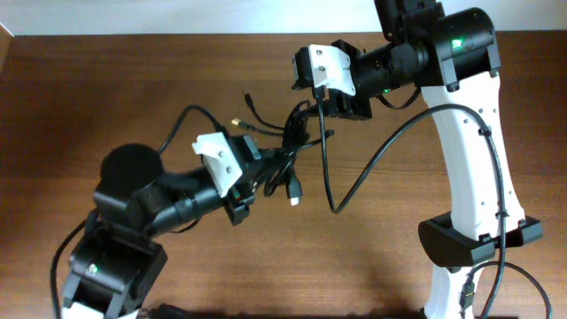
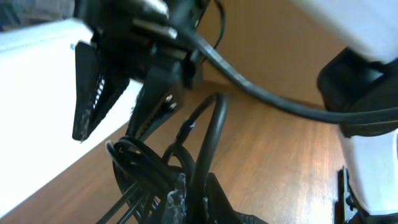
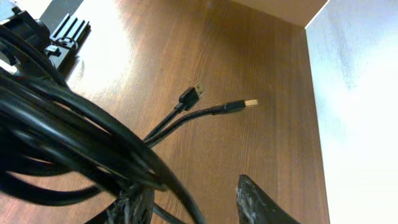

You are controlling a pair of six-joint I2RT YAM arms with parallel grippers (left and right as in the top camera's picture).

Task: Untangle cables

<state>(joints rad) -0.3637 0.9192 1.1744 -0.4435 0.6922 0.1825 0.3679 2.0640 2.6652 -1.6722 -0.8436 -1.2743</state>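
Brown wooden table (image 1: pixel 106 89), white wall (image 1: pixel 177 16) along the far edge. Tangled cables (image 1: pixel 285 152) hang bunched above mid-table between my two grippers. My left gripper (image 1: pixel 257 173) is clamped tight on the bundle's near-left side. My right gripper (image 3: pixel 186 191), just beyond the bundle, stands part open, with strands against one finger (image 3: pixel 134 205). A gold-tipped plug (image 3: pixel 249 102) hangs free above the wood. My right arm's thick cable (image 1: pixel 372 159) loops just right of the bundle. Crossings inside the knot are unreadable. Left wrist view is blurred, with my fingers cut off.
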